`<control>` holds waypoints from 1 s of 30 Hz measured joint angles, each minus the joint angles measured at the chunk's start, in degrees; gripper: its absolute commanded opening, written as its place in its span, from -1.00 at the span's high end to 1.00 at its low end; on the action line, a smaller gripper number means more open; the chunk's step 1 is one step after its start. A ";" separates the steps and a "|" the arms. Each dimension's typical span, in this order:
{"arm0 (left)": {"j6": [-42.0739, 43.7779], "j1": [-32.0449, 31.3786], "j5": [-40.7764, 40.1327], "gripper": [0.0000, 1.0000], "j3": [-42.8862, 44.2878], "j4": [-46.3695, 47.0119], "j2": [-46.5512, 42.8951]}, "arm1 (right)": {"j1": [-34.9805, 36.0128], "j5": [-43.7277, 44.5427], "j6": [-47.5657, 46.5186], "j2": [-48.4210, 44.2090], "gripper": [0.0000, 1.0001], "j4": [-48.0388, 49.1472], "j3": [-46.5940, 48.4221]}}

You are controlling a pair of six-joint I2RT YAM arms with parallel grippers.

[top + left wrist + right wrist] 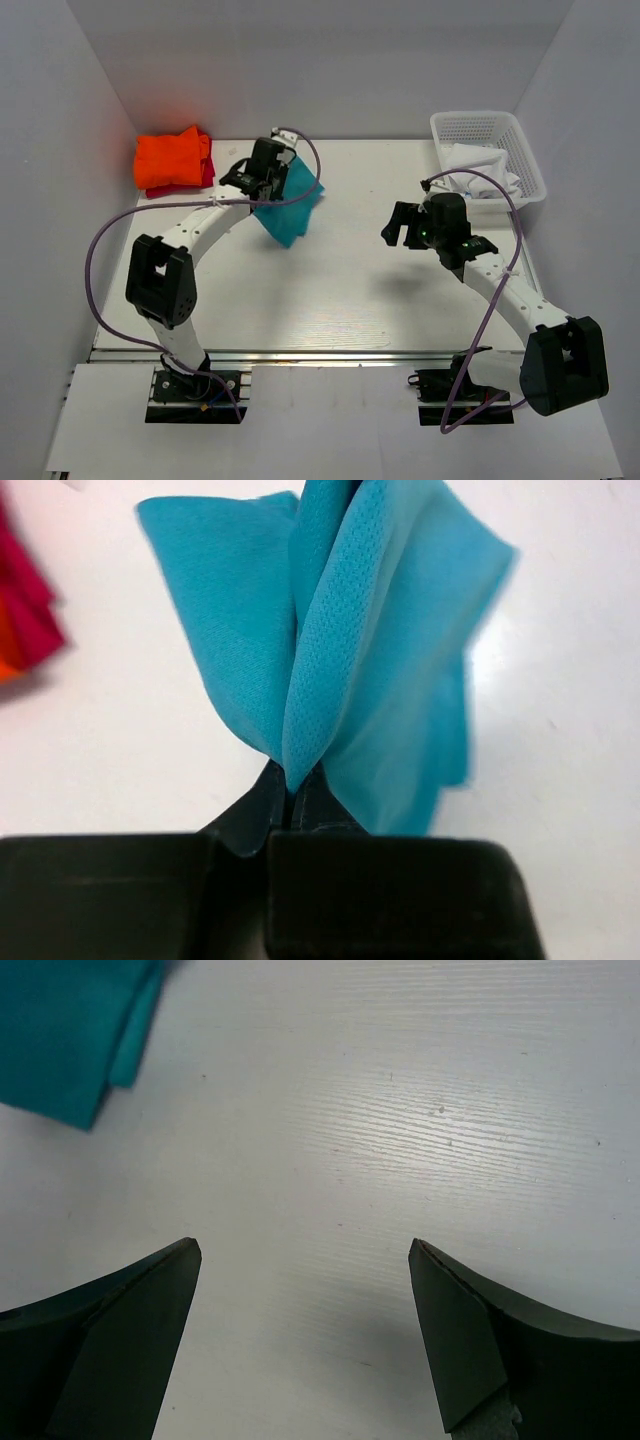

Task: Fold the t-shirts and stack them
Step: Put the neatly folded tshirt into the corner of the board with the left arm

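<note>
The teal shirt (290, 205) is bunched into loose folds at the far-left part of the table (340, 290), one gathered edge caught in the left gripper (268, 170), whose fingers are pressed tight together on the cloth. From that pinch the fabric fans out away from the fingers in two or three thick pleats, and its lowest corner points down toward the tabletop; whether that corner touches, I cannot tell. Left of the teal shirt, near but apart from it, the orange shirt (172, 157) lies folded on top of the red shirt (207, 172), which shows only as a rim under it and along its side. A purple cable (100, 260) loops from the left arm out past that pile. Right of the teal shirt, well apart across bare tabletop, the right gripper (400, 228) hangs over the table with its fingers spread wide and nothing between them; from its wrist camera only a corner of the teal cloth shows at the upper left. Farther right again, a white basket (525, 150) sits in the far corner with white cloth (480, 170) heaped in it. The left gripper stands between the teal shirt and the orange-and-red pile.
</note>
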 measured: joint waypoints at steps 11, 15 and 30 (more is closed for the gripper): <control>9.68 11.50 -3.48 1.00 19.65 -4.20 5.60 | 0.00 -1.09 0.00 1.70 -0.81 0.02 2.91; 12.35 15.47 -3.28 1.00 29.16 -6.54 11.63 | 0.00 -2.54 0.24 3.85 -0.81 -0.04 5.07; 14.80 30.56 2.14 1.00 45.53 -9.92 25.97 | 0.00 -8.76 1.18 8.15 -0.81 -0.07 10.95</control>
